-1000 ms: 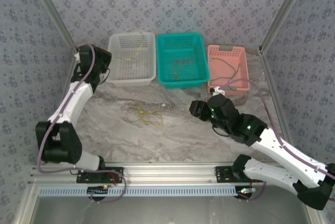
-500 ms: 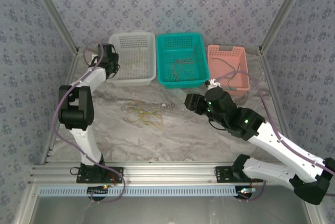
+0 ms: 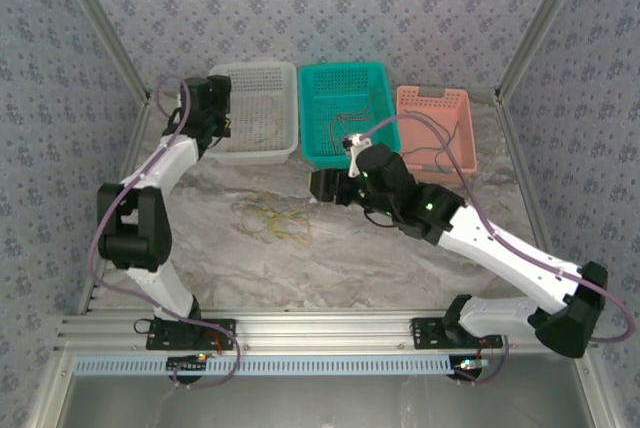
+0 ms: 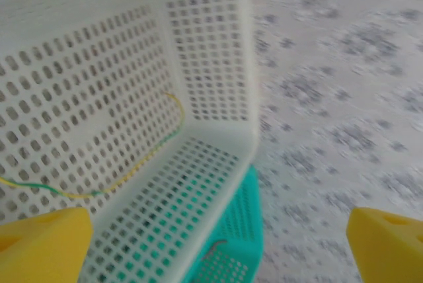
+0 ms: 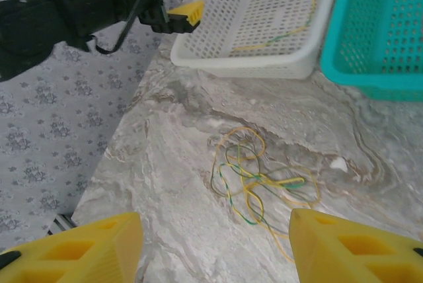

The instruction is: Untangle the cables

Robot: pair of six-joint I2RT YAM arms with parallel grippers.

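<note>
Sprawling on marbled tabletop (image 3: 350,248), tangled cables (image 3: 275,218); left gripper (image 4: 215,246), right gripper (image 5: 218,250) both agape; floral-papered walls (image 3: 350,8).

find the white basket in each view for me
top external: white basket, upper left, leftmost of three.
left wrist: white basket close up, left and centre.
right wrist: white basket along the top.
landmark: teal basket beside it in all three.
</note>
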